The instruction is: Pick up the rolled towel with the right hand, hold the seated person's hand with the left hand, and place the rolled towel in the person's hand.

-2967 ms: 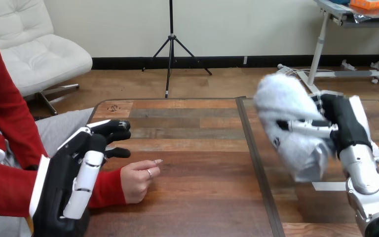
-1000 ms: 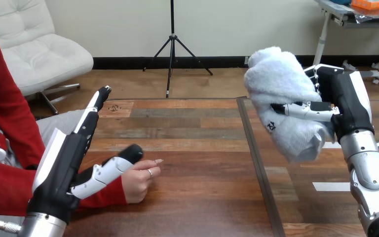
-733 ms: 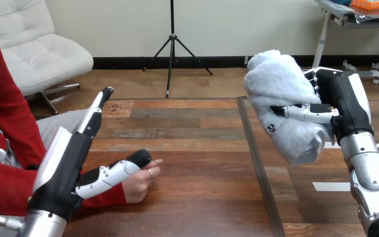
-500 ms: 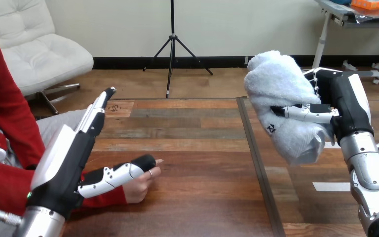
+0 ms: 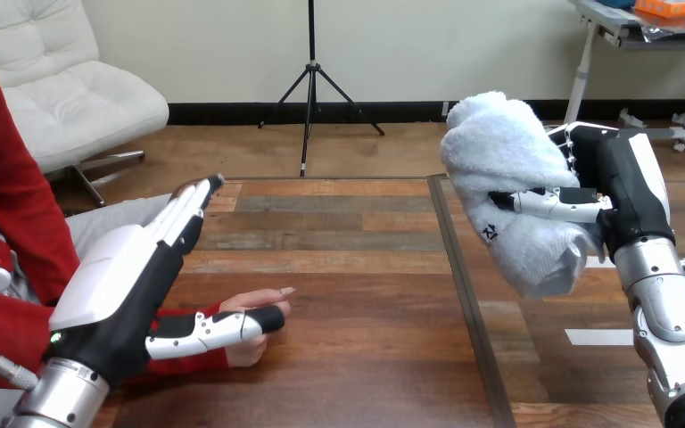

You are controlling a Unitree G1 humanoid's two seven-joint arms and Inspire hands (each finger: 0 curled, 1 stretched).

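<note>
Your rolled towel (image 5: 507,178) is up off the desk (image 5: 357,263), raised over its right part and clamped in the right hand (image 5: 623,201), whose thumb crosses the front of the roll while the fingers wrap behind it. That lifted, sideways hold looks chosen to keep the roll together and free to carry across to the left. The towel is a thick, pale, fluffy bundle, tilted, with a rounded bulge at the top and a looser end sagging below the thumb; it should squash easily, so judge the grip secure but soft. It sits well apart from the person's hand (image 5: 257,299), which rests on the desk at the view's left with its fingers loosely curled, not opened upward. Your left hand (image 5: 129,276) is over that hand, released: its fingers run straight toward the far edge and its thumb lies across the person's knuckles, curling round nothing, and you cannot tell whether it touches. So the pick-up looks done, the holding step is only being set up, and the hand-over waits on both.
</note>
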